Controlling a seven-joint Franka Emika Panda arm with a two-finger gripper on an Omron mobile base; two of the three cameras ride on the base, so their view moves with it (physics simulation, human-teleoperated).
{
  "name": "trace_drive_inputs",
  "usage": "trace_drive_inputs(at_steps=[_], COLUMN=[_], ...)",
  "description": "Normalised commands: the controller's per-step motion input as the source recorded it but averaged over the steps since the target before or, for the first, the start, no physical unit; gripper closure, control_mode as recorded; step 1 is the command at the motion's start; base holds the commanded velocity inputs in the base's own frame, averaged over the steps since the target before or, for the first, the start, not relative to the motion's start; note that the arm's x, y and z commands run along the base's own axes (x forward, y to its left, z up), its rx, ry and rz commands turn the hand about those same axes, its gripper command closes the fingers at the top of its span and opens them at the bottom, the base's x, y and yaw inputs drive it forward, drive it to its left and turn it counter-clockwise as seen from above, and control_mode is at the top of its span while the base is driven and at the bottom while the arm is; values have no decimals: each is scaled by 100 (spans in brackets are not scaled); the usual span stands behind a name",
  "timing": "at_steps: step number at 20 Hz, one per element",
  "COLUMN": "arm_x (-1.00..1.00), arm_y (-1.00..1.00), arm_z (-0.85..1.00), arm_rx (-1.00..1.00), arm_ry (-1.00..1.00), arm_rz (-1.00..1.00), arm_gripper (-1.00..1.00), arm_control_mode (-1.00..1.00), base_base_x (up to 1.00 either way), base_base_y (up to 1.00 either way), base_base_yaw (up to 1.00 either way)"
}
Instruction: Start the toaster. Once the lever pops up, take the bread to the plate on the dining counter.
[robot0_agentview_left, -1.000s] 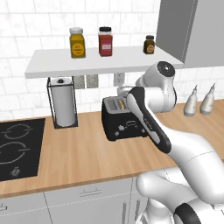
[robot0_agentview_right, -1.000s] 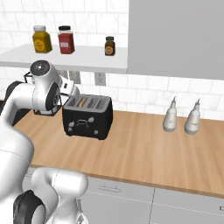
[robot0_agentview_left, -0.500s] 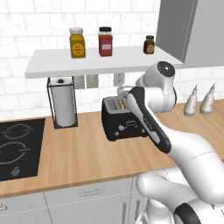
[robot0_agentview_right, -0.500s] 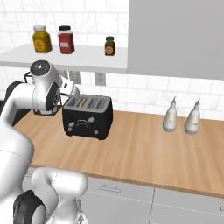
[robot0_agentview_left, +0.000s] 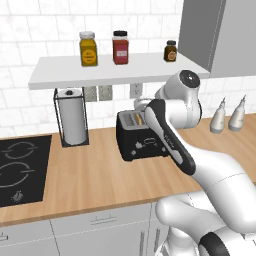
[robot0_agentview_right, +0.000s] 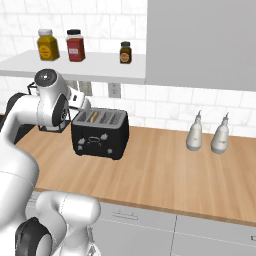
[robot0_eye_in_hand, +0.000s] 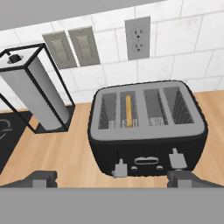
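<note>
The glossy black toaster (robot0_eye_in_hand: 146, 131) stands on the wooden worktop (robot0_agentview_left: 90, 175) against the tiled wall, also seen as toaster (robot0_agentview_left: 135, 142) and toaster (robot0_agentview_right: 99, 135). A thin golden bread (robot0_eye_in_hand: 128, 111) slice stands in the second slot from the left, sunk level with the top; it appears as bread (robot0_agentview_right: 93, 116). On the toaster's face, the left lever (robot0_eye_in_hand: 119, 168) sits lower than the right lever (robot0_eye_in_hand: 176, 159). My gripper (robot0_eye_in_hand: 113, 178) hovers above and in front of the toaster, open wide with nothing between its fingers. The plate and the dining counter are out of view.
A paper-towel roll in a black wire holder (robot0_agentview_left: 73, 117) stands left of the toaster, with a black cooktop (robot0_agentview_left: 17, 170) beyond it. A white shelf (robot0_agentview_left: 112, 70) with three jars hangs overhead. Two pale bottles (robot0_agentview_right: 206, 134) stand to the right.
</note>
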Motion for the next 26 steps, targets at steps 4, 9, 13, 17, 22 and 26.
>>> trace_drive_inputs(at_steps=[4,9,13,17,22,26], arm_x=[0,0,0,0,0,0], arm_y=[0,0,0,0,0,0], arm_z=[0,0,0,0,0,0], arm_rx=[0,0,0,0,0,0], arm_ry=[0,0,0,0,0,0], arm_rz=[0,0,0,0,0,0], arm_gripper=[-100,-100,-100,-100,-100,-100], arm_control_mode=[-100,-100,-100,-100,-100,-100], base_base_x=[0,0,0,0,0,0], base_base_y=[0,0,0,0,0,0], base_base_yaw=[0,0,0,0,0,0])
